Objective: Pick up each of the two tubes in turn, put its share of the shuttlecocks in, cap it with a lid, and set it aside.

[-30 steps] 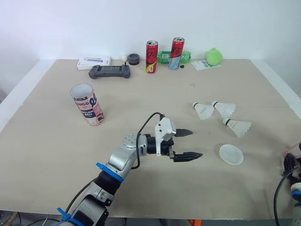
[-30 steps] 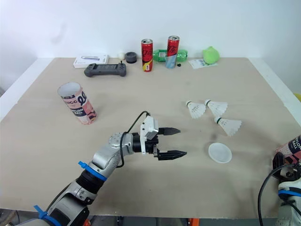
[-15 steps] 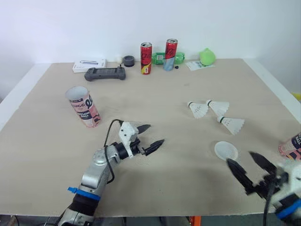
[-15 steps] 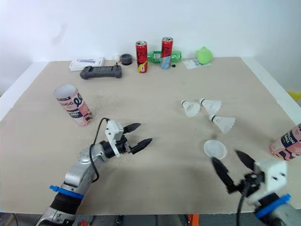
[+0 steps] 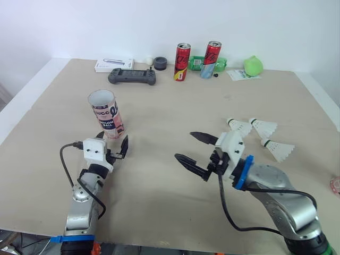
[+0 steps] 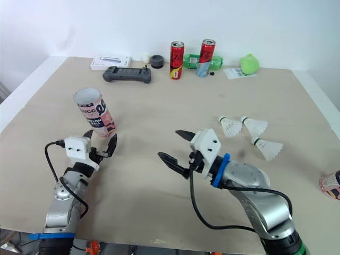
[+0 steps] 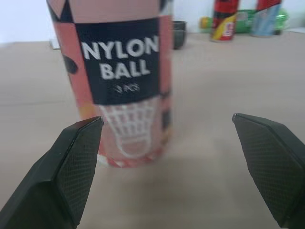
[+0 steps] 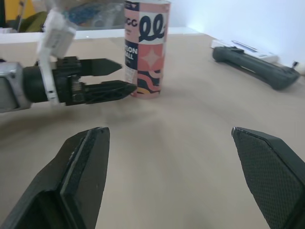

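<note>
Nearest to me, my left end effector (image 5: 113,146) sits low over the tabletop (image 5: 159,202) with its fingers spread wide and nothing in them. My right end effector (image 5: 185,145) hangs over the middle of the tabletop, also wide and empty, pointing across toward the left one. At the near right edge a pink shape (image 6: 330,185) is cut off by the frame; I take it for the second tube, but I cannot tell whether it is filled or capped. Just beyond my left fingers stands the open tube (image 5: 106,114), pink with a "NYLON BALL" label, upright, its mouth uncapped. In the left wrist view it lies ahead of the gap, closer to one finger than the other, and is not yet gripped. Farther out on the right, three shuttlecocks (image 5: 264,126) lie loose on the tabletop, well apart from that tube. Along the far edge sit a game controller (image 5: 132,77), a white box (image 5: 113,65), two red cans (image 5: 182,54) and a green bottle (image 5: 204,62). By my reckoning this tube's whole round is left: grasping, loading its share, capping with a lid, setting aside.
</note>
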Controlling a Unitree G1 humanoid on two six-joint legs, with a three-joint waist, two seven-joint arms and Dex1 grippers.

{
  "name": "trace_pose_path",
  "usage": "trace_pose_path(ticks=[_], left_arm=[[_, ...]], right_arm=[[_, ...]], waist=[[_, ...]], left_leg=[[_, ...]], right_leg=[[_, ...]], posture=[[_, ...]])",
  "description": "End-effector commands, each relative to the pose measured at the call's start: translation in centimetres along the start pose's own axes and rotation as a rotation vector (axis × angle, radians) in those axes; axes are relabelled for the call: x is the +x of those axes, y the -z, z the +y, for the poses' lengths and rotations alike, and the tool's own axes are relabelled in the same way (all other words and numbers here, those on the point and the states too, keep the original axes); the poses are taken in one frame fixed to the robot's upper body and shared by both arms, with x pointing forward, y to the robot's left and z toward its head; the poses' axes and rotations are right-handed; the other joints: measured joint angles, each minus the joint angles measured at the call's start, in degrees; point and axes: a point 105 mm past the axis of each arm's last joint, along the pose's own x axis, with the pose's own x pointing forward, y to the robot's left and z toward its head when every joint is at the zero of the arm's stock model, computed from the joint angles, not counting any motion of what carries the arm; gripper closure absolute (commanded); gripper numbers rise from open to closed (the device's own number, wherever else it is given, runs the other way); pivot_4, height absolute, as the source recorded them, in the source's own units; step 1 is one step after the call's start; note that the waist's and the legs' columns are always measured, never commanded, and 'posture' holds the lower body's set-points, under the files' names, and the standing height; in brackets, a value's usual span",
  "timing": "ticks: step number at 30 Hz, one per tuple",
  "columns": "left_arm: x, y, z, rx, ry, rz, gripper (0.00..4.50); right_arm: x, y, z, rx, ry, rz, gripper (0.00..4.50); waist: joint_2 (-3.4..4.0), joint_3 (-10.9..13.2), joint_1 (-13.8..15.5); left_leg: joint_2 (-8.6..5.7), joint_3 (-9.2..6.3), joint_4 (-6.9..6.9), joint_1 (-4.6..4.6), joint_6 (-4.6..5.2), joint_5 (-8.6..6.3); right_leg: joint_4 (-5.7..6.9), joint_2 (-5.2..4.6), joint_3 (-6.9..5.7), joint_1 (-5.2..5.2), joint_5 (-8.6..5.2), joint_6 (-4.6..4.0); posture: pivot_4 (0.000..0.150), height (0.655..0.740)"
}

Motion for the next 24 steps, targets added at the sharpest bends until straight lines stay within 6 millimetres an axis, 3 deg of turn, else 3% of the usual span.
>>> trace_pose_path(ticks=[1,11,24], left_arm=[[1.0,0.0,0.8,0.011,-0.012,0.004,0.0],[5.5,0.2,3.0,0.009,-0.062,0.026,0.0],[7.8,0.8,2.7,-0.003,-0.033,0.085,0.0]], right_arm=[[0.4,-0.8,0.1,-0.045,-0.016,-0.034,0.09],[1.0,-0.9,0.4,-0.058,-0.013,-0.04,0.09],[1.0,-1.1,0.6,-0.055,-0.004,-0.047,0.09]], waist=[[0.0,0.0,-0.06],[0.0,0.0,-0.29],[0.0,0.0,-0.62]], left_leg=[[0.01,0.0,0.01,0.02,0.0,0.0],[0.09,-0.01,0.22,0.07,0.11,0.19],[0.09,-0.04,0.22,0.06,0.11,0.19]], right_leg=[[0.01,0.01,-0.01,0.01,-0.01,0.02],[0.12,0.09,-0.1,0.04,0.1,0.41],[0.16,0.09,-0.1,0.04,0.11,0.38]], posture=[[0.15,0.74],[0.15,0.74],[0.15,0.74]])
